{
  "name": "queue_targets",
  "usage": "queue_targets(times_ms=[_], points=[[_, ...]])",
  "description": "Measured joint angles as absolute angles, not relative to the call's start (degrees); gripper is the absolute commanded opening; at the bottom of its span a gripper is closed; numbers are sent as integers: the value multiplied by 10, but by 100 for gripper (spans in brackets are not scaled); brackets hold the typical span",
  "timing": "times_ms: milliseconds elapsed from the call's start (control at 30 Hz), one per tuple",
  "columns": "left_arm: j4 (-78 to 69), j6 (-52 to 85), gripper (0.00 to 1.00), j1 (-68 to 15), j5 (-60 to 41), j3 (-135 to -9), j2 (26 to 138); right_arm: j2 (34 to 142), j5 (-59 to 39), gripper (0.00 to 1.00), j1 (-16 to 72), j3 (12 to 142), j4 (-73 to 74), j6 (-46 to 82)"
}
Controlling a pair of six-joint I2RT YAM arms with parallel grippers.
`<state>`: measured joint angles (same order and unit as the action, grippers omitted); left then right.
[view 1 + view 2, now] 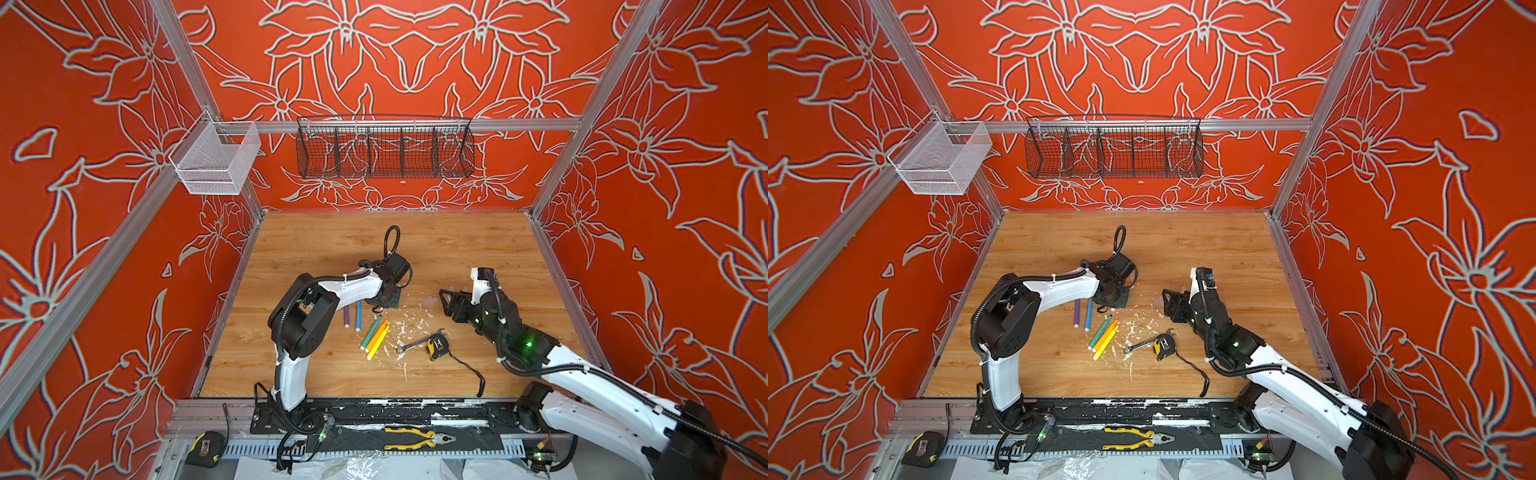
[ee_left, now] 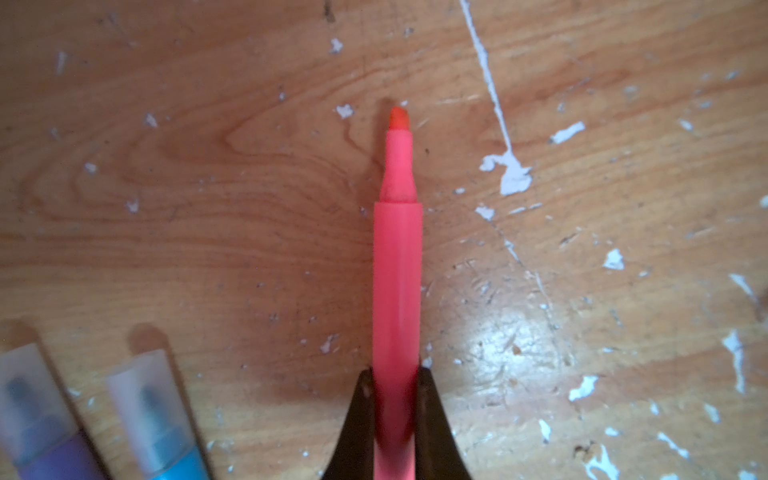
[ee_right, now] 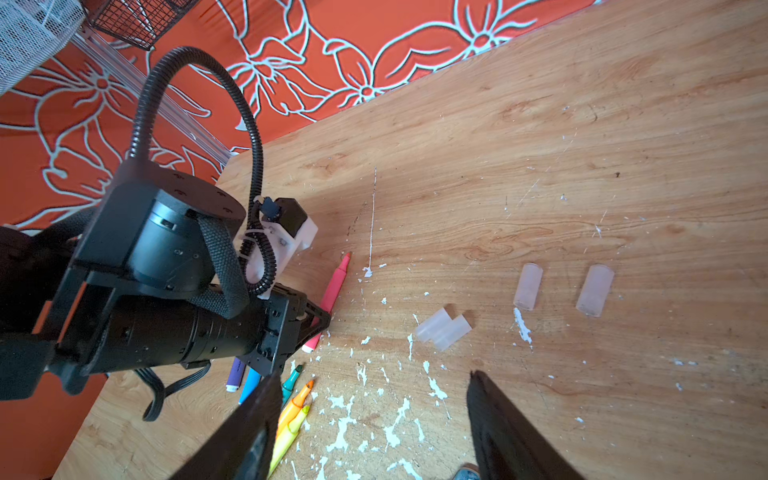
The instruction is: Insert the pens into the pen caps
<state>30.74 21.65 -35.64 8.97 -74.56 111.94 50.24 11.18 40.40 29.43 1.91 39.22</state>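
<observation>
Left wrist view, paint-flecked wooden tabletop [image 2: 208, 216], left jaws gripping pink pen [image 2: 397, 282], right jaws apart, red floral walls [image 1: 395, 62]

The wood-grain desk [image 1: 316, 374], spattered with white paint flecks [image 3: 345, 432], carries a purple pen [image 1: 346, 316] and a blue pen [image 1: 358, 316] side by side, a green pen [image 1: 370, 327], an orange pen [image 1: 377, 334] and a yellow pen [image 1: 379, 344] fanned together, a pink pen [image 3: 337, 282], four pen caps [image 3: 528, 286], and a silver wrench [image 1: 415, 344] just beside a tape measure [image 1: 437, 346].

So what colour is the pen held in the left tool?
Pink, with an orange-red tip; the pen shows best in the left wrist view.
</observation>
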Motion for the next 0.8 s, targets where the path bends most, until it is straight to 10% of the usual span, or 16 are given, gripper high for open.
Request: queue_targets(times_ms=[800], points=[[223, 240, 0, -357, -79, -696, 831, 443, 84, 71, 352, 364, 6, 431]])
